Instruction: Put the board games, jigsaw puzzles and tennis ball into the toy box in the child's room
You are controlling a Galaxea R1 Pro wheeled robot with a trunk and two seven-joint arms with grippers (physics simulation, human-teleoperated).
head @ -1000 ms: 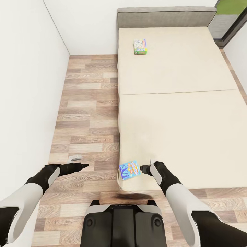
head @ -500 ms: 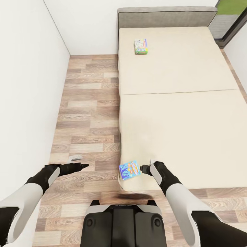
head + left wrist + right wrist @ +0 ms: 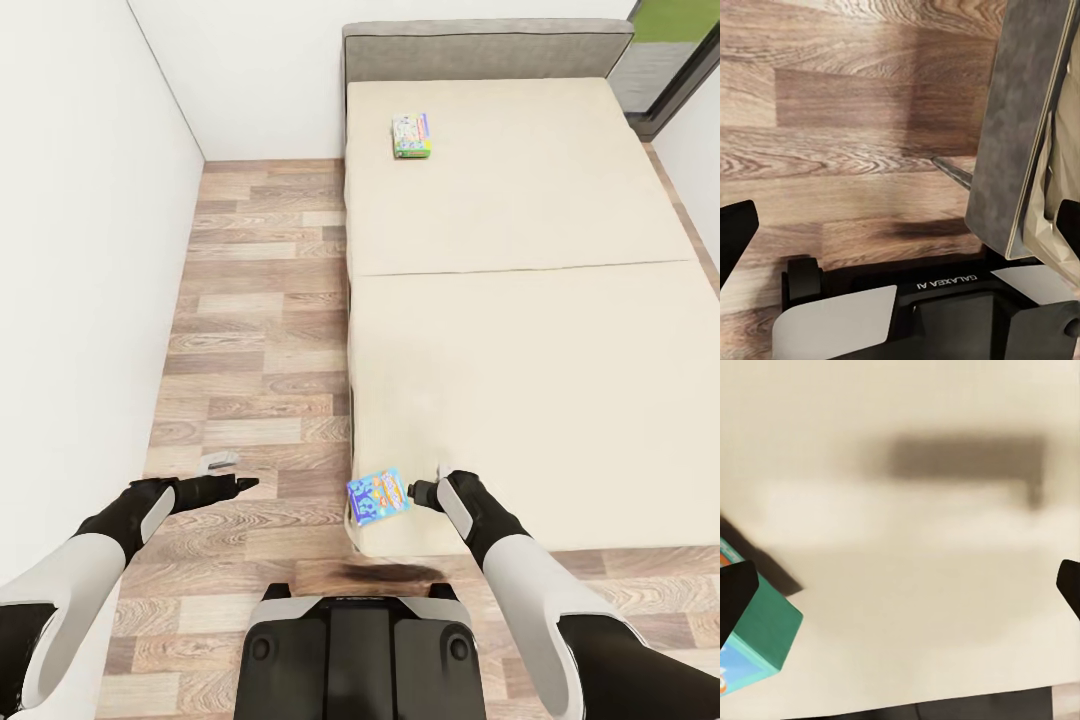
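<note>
Your right fingers (image 3: 418, 490) are spread wide and empty, the blue game (image 3: 379, 496) just off their tips at the bed's (image 3: 520, 330) near corner, long axis pointing back at them.

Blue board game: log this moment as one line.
blue board game: on bed near corner | right end effector: open, beside it, not gripping | pale board game: by headboard | left end effector: over floor
</note>
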